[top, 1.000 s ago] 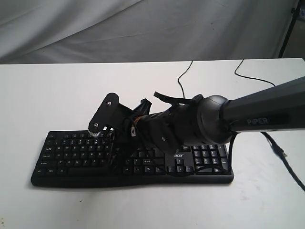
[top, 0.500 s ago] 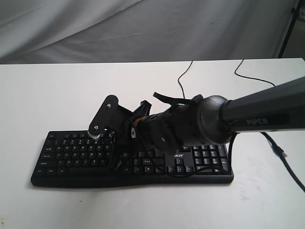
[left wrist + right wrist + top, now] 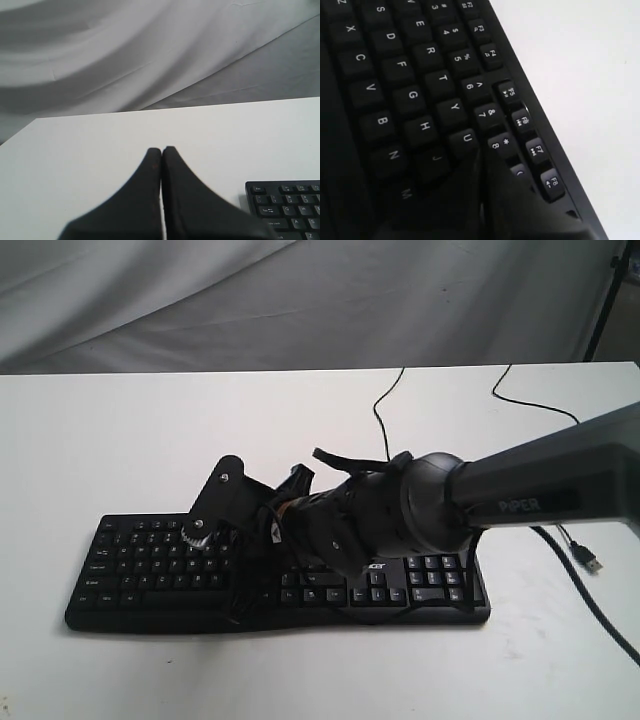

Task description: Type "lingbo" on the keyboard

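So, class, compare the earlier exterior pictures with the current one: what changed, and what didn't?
The right arm has dipped lower and slightly to the left in the exterior view. That brings the shut right claw down toward the keys near U and 8. Nothing was taken hold of or let go. The keyboard stayed put.

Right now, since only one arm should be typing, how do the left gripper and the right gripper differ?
The left gripper hangs over bare white table, the keyboard off to one side; the right gripper is down over the keyboard's keys, tips beside U and 8. The exterior view shows the right gripper, not the left gripper. Both are black and shut, empty.
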### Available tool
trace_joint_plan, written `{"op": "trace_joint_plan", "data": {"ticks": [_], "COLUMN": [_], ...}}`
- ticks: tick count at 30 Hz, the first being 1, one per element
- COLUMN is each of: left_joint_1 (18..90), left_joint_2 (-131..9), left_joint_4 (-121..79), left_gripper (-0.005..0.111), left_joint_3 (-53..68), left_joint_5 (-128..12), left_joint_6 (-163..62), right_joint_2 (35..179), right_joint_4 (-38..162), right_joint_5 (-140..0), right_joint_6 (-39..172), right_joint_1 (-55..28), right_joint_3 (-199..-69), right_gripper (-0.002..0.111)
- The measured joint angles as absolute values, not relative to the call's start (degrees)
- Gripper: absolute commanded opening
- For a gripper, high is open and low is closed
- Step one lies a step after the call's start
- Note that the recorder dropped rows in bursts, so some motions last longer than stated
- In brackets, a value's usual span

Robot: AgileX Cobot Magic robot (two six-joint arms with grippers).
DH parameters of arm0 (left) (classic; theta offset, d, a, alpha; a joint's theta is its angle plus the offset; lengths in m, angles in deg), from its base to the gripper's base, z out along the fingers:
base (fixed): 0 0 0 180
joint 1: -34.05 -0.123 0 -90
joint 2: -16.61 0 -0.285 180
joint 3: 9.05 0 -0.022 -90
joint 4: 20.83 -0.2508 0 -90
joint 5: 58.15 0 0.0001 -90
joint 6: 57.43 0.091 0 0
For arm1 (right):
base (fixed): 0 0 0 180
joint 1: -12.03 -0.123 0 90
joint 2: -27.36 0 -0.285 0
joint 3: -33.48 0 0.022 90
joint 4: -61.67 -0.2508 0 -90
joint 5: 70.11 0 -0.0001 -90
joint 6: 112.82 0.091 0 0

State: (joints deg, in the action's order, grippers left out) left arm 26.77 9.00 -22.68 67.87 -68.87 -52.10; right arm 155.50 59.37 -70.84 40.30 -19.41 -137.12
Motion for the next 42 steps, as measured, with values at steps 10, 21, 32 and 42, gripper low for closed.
{"op": "trace_joint_plan", "data": {"ticks": [10,21,32,42], "left_joint_1": [26.77,26.77,26.77,26.77], "left_joint_2": [9.00,9.00,9.00,9.00], "left_joint_4": [-22.68,-22.68,-22.68,-22.68], "left_gripper": [0.001,0.001,0.001,0.001], "left_joint_3": [67.87,67.87,67.87,67.87], "left_joint_5": [-68.87,-68.87,-68.87,-68.87], "left_joint_6": [-52.10,-52.10,-52.10,-52.10], "right_joint_2": [156.30,150.35,149.85,152.48], "right_joint_4": [59.37,59.37,59.37,59.25], "right_joint_5": [-71.35,-67.63,-68.67,-71.63], "right_joint_6": [40.30,40.30,41.18,41.82], "right_joint_1": [-19.41,-20.92,-24.48,-24.48], "right_joint_3": [-137.12,-136.57,-134.99,-134.99], "right_gripper": [0.000,0.000,0.000,0.000]}}
